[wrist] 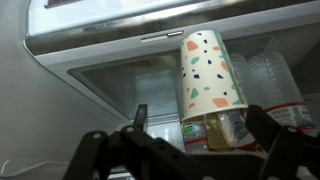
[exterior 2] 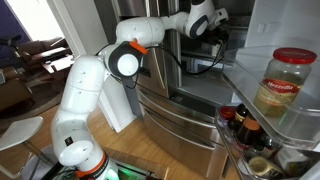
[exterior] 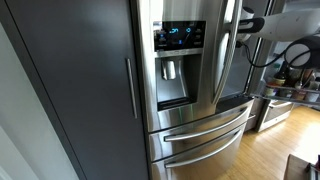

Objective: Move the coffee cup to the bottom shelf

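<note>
The coffee cup (wrist: 210, 70) sits inside the fridge (exterior 2: 185, 112), just ahead of the gripper (wrist: 198, 114) and between its spread fingers, which appear not to touch it. Bottles (wrist: 228, 130) lie beside it. By my reading nothing is done yet: gripping, lifting and lowering to the bottom shelf all remain.

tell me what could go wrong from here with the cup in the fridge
1. The gripper is open, with the coffee cup just ahead of it. If it comes in off-centre, it could tip the cup over.
2. The plastic bottles sit close beside the cup, so the gripper may catch them as it closes.
3. The cup looks like paper, so a hard squeeze may crush it.
</note>
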You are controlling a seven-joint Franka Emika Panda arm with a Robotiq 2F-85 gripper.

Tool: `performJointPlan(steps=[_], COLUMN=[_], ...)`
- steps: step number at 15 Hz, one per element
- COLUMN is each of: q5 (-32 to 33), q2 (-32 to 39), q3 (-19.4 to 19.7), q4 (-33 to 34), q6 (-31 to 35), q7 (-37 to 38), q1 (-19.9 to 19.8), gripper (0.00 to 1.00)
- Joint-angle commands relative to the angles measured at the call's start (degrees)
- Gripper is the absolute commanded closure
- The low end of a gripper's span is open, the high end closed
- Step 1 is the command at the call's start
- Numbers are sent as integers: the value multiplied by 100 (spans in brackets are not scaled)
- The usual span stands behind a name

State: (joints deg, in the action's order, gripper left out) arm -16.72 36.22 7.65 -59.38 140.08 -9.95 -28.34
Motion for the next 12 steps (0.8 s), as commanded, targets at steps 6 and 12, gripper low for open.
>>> performJointPlan(steps=[6,12], q5=[-124,-31], q2=[427,763], q3=[-507,-384], q4=[571,979], q6=[-132,315], q7=[-1501,-1278], q1=[-196,-181], gripper=[0,0])
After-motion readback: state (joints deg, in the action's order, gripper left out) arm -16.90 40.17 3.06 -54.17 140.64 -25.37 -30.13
